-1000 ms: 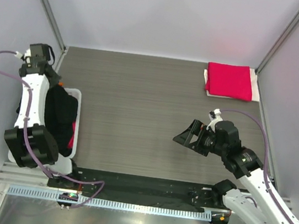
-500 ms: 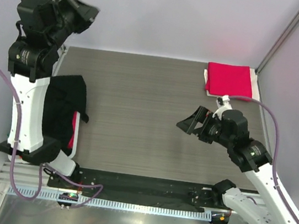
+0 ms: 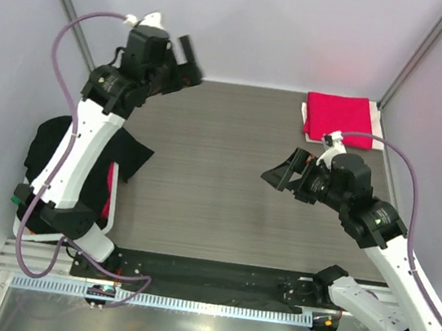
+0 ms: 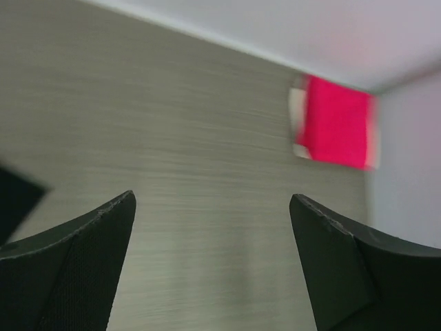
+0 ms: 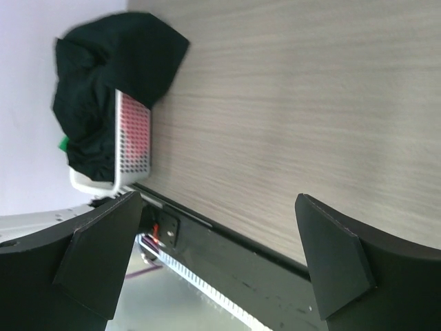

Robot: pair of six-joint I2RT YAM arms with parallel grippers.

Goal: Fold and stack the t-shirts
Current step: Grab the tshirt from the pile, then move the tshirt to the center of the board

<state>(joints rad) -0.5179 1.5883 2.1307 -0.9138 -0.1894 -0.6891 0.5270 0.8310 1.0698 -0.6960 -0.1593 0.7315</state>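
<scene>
A black t-shirt lies crumpled over the white mesh basket at the left, one corner spilling onto the table. It also shows in the right wrist view, where the black t-shirt covers the basket. A crimson-pink t-shirt lies folded at the back right, blurred as the pink t-shirt in the left wrist view. My left gripper hangs high over the table's back left, open and empty. My right gripper hovers open and empty over the right middle.
Pink-red cloth shows through the basket's mesh. A pale sheet sticks out under the folded crimson-pink shirt. A black rail runs along the near edge between the arm bases. Walls close in the table on three sides.
My left arm has swung up out of the basket and right towards the back of the table. The black t-shirt now hangs further over the basket rim. The right gripper rose slightly.
</scene>
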